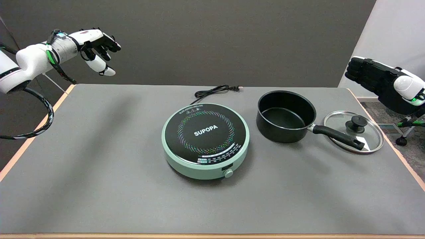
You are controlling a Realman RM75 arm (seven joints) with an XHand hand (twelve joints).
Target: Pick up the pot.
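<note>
Hovering in the air at the desk (99, 172) edge, right robot hand (375, 83) holding nothing, fingers loosely extended; black pot (282, 119) sitting between induction cooker (206, 141) and glass lid (354, 131), handle lying over lid.

One pot (285, 116); one lid (372, 123); one cooker (206, 141)

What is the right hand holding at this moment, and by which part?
Nothing. The right hand hangs in the air, apart from the pot, whose handle lies untouched over the glass lid.
</note>
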